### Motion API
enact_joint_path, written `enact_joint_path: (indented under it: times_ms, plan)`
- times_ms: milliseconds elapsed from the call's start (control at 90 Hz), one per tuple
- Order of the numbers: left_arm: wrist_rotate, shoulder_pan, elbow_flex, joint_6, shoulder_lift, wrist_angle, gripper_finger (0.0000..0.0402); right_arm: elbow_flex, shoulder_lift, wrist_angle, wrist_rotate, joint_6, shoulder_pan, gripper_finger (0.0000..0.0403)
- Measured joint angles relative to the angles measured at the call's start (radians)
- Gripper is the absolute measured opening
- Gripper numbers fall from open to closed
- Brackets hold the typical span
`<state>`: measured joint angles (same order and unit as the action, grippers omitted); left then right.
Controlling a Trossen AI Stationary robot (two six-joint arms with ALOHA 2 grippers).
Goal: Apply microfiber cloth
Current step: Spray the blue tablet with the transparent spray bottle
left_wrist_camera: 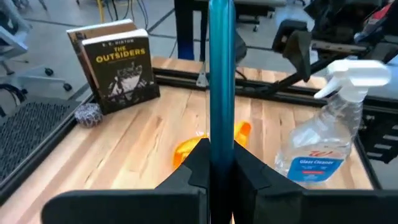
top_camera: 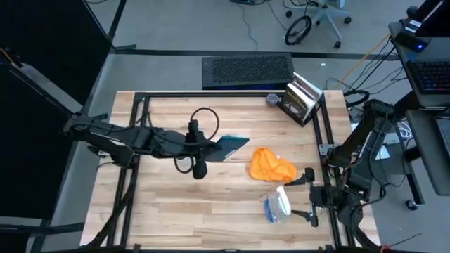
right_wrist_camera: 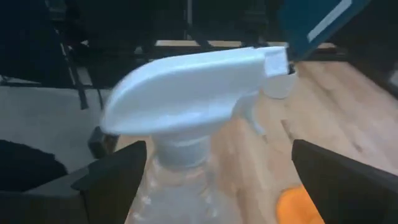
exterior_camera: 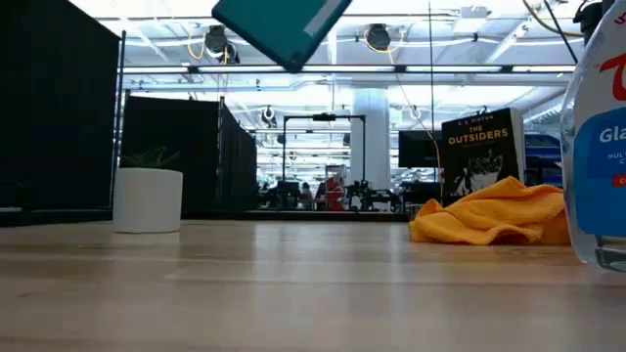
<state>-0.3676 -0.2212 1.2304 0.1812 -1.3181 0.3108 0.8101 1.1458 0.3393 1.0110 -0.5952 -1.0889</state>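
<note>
1. Microfiber cloth [top_camera: 271, 166]: bright orange, soft, crumpled into a low heap with folds, on the wood table [top_camera: 176, 211], right of centre. Not gripped by anything. Low view shows it bunched in front of the book [exterior_camera: 482, 161].
2. Tablet [top_camera: 230, 147]: thin flat teal slab, held up off the table, tilted, just left of the cloth and apart from it. In the left wrist view it shows edge-on as a narrow vertical teal strip, hiding part of the cloth behind it.
3. Left gripper [top_camera: 212, 146]: arm stretched out horizontally from the left side toward table centre; fingers [left_wrist_camera: 249, 171] clamped tight on the tablet's edge, one either side.
4. Spray bottle [top_camera: 278, 205]: clear plastic, blue label, white trigger head, standing just in front of the cloth toward the table's near edge.
5. Right gripper [top_camera: 309, 195]: at the right edge of the table, arm folded beside the frame. Fingers [right_wrist_camera: 339, 180] spread wide, one on each side of the bottle's neck, not touching it; holding nothing.
6. Book: "The Outsiders", dark cover, standing upright at the far right corner, well behind the cloth.
7. Small grey round rock-like object [top_camera: 273, 100] just beside the book.
8. White planter [exterior_camera: 147, 198] with a green plant, off to the left in the low view.
9. Black cable [top_camera: 204, 116] looped at the left arm's wrist.
</note>
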Motion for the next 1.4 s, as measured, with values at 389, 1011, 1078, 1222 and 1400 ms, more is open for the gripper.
enact_joint_path:
  times_ms: [389, 1011, 1078, 1222, 1400]
  plan:
    - [0.053, 0.013, 0.0, -0.008, -0.087, -0.107, 0.0008, 0.0, 0.0, -0.096, -0.123, 0.136, 0.075, 0.0384]
    - [0.12, 0.031, 0.0, -0.09, -0.431, -0.811, 0.0008, 0.0, 0.001, -0.141, -0.18, 0.195, 0.095, 0.0384]
    - [0.148, 0.032, 0.0, -0.088, -0.452, -0.851, 0.0008, 0.0, 0.001, -0.142, -0.18, 0.199, 0.095, 0.0384]
    - [0.155, 0.032, 0.0, -0.085, -0.476, -0.88, 0.0008, 0.0, 0.001, -0.142, -0.186, 0.199, 0.095, 0.0384]
    - [0.159, 0.032, 0.0, -0.085, -0.477, -0.896, 0.0008, 0.0, 0.003, -0.157, -0.201, 0.215, 0.106, 0.0384]
